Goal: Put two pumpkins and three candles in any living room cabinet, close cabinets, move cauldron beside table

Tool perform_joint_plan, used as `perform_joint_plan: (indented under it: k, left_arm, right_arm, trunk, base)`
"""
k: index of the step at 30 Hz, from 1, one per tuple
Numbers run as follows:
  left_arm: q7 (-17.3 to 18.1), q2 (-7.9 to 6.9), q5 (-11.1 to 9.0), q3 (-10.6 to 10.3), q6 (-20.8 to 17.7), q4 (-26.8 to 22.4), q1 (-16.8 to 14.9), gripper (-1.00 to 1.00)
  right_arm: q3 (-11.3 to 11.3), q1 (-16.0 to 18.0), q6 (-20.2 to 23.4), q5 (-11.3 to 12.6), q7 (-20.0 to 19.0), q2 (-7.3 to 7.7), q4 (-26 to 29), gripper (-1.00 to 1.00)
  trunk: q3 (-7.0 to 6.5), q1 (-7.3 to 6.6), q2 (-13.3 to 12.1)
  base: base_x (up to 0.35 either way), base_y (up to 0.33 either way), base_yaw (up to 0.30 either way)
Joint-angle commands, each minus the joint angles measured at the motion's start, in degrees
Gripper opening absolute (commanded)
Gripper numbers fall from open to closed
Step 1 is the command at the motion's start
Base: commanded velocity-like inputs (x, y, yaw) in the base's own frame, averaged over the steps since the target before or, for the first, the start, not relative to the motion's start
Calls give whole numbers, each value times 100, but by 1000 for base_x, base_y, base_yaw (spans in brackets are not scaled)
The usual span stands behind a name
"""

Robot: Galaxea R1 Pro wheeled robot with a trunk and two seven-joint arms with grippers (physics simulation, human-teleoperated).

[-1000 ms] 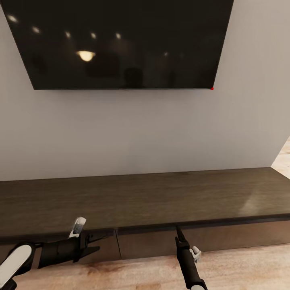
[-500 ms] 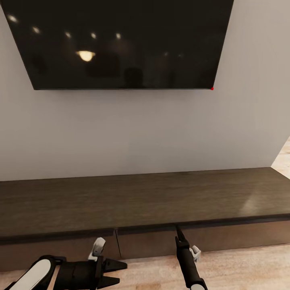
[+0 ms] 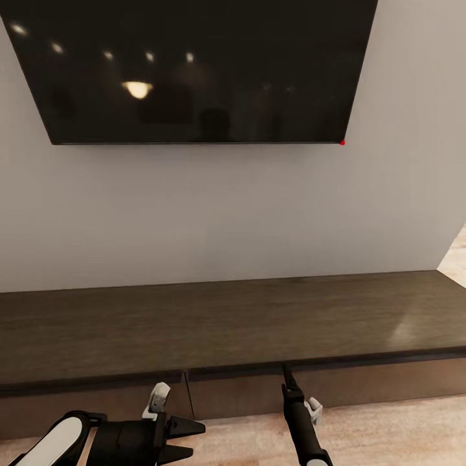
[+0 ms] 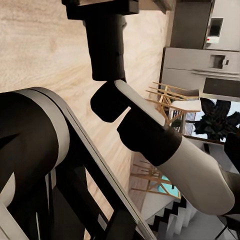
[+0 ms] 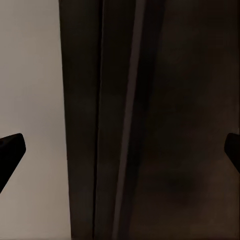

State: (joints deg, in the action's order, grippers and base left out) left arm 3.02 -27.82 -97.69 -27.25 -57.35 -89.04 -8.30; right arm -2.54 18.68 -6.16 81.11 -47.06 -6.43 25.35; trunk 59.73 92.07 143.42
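Observation:
The long, low dark-brown cabinet (image 3: 233,323) runs along the wall below the television, and its flat fronts (image 3: 239,391) look flush under the top. My left gripper (image 3: 186,439) hovers low over the floor in front of the left front, open and empty. My right gripper (image 3: 285,374) points at the underside of the cabinet's top edge, seen edge-on. In the right wrist view the right gripper (image 5: 120,150) stands open, with the dark cabinet front (image 5: 170,125) close behind it. The pumpkins, candles, cauldron and table are out of view.
A large black television (image 3: 194,71) hangs on the grey wall (image 3: 233,213). Light wood floor (image 3: 388,433) lies in front of the cabinet. The left wrist view looks past my right arm (image 4: 165,145) to wooden chairs (image 4: 165,100) and kitchen units (image 4: 200,60).
My left gripper has drawn back from the cabinet's left front, moving down and to the right over the floor. The right gripper has stayed put. The view shifted very slightly.

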Motion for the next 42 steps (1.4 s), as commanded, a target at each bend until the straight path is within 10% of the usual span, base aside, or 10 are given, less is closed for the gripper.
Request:
perform_joint_plan:
  k: [1,41,42]
  left_arm:
    - [32,-4,22,-8,-4,1,-5,100]
    - [32,-13,22,10,-4,1,-5,100]
    - [32,-13,22,10,-4,1,-5,100]
  right_arm:
    - [-27,4,-43,26,7,3,-11,100]
    - [-27,4,-38,31,48,3,-18,100]
    - [-27,4,-38,32,48,2,-17,-100]
  trunk:
    - [5,-1,2]
    - [5,-1,2]
    - [5,-1,2]
  base:
    - [2,0,0]
    - [16,0,0]
    - [0,0,0]
